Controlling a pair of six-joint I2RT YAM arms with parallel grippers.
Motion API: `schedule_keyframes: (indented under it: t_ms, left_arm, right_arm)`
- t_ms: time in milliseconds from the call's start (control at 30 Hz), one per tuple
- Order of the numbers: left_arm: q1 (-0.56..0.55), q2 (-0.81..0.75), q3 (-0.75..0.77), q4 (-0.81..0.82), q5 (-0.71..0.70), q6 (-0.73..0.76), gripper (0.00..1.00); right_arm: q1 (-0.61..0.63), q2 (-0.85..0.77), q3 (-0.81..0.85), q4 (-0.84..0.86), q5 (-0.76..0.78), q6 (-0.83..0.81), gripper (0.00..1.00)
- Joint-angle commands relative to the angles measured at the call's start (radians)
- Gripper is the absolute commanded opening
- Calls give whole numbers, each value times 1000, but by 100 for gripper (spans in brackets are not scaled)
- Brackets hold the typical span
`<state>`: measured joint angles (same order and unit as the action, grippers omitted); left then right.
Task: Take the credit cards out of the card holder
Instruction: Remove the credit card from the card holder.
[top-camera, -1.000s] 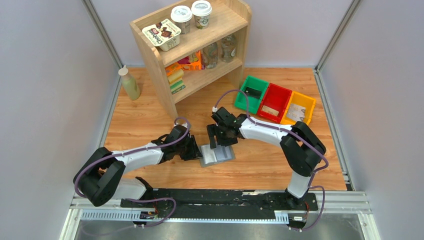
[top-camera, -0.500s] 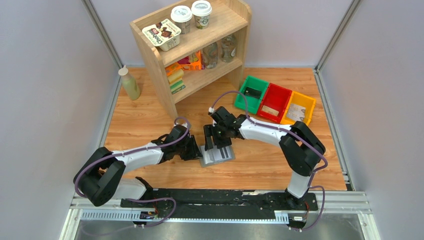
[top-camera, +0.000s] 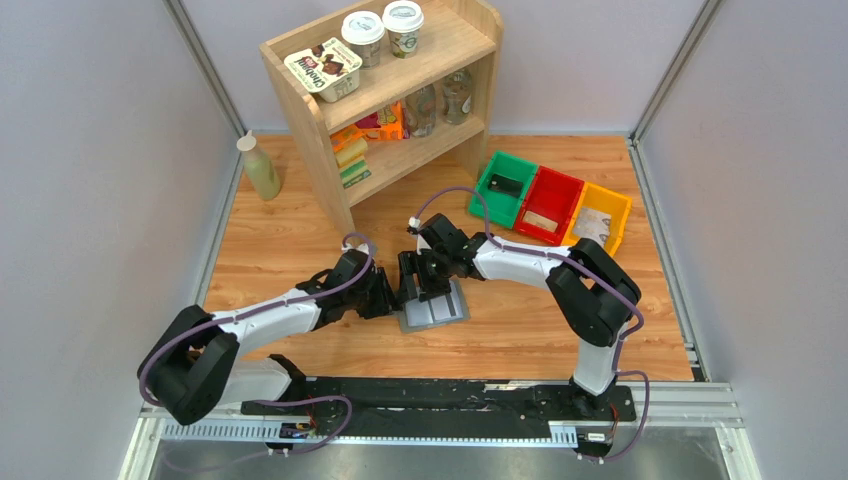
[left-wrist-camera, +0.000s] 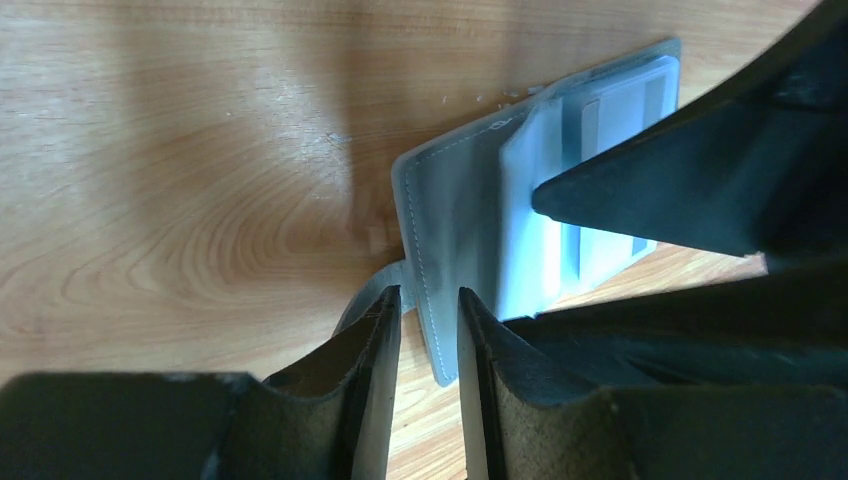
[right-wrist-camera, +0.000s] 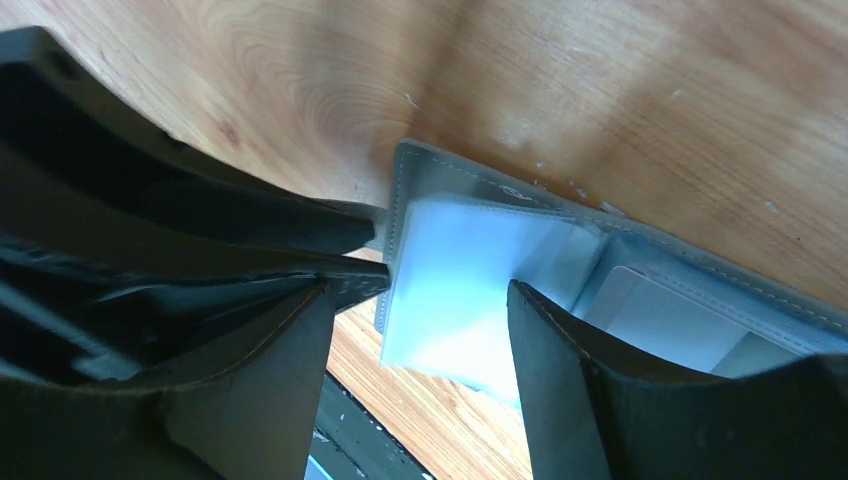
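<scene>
The grey card holder (top-camera: 440, 312) lies open on the wooden table between the arms. My left gripper (top-camera: 388, 298) is at its left edge; in the left wrist view the jaws (left-wrist-camera: 428, 295) stand almost closed with the card holder's edge (left-wrist-camera: 455, 200) between them. My right gripper (top-camera: 420, 288) hangs open over the left half, and its fingers straddle a pale blue inner pocket (right-wrist-camera: 460, 280) without touching it. A whitish credit card (right-wrist-camera: 660, 310) sits in the right pocket and also shows in the left wrist view (left-wrist-camera: 615, 150).
Green (top-camera: 505, 187), red (top-camera: 548, 205) and yellow (top-camera: 597, 215) bins stand in a row at the back right, each with a small flat item inside. A wooden shelf (top-camera: 390, 90) with cups and packets stands at the back. A bottle (top-camera: 260, 165) stands at the back left.
My right gripper has moved left across the card holder, from its middle to over its left half. The left arm has shifted slightly and stays at the left edge.
</scene>
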<state>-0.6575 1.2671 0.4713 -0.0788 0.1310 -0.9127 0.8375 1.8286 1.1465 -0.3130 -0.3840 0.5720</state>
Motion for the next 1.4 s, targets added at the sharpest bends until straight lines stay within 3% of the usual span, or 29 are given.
schedule_keyframes:
  t_ms: [0, 300, 500, 633, 1033, 1367]
  left_arm:
    - [7, -109, 1, -38, -62, 8, 36]
    - [7, -218, 110, -131, -70, -3, 42]
    - [7, -92, 231, -73, 57, -26, 47]
    - [6, 53, 285, -7, 140, -58, 47]
    - [-34, 239, 248, 73, 116, -95, 47]
    - [-34, 330, 129, 261, 108, -170, 48]
  right_arm:
    - [6, 2, 9, 46, -32, -1, 66]
    - [-72, -158, -39, -9, 74, -38, 65]
    - [-178, -233, -146, 0, 68, -54, 60]
    - [-215, -252, -203, 40, 37, -54, 50]
    - [-221, -223, -269, 120, -12, -52, 27]
    - [-221, -183, -317, 173, -53, -47, 23]
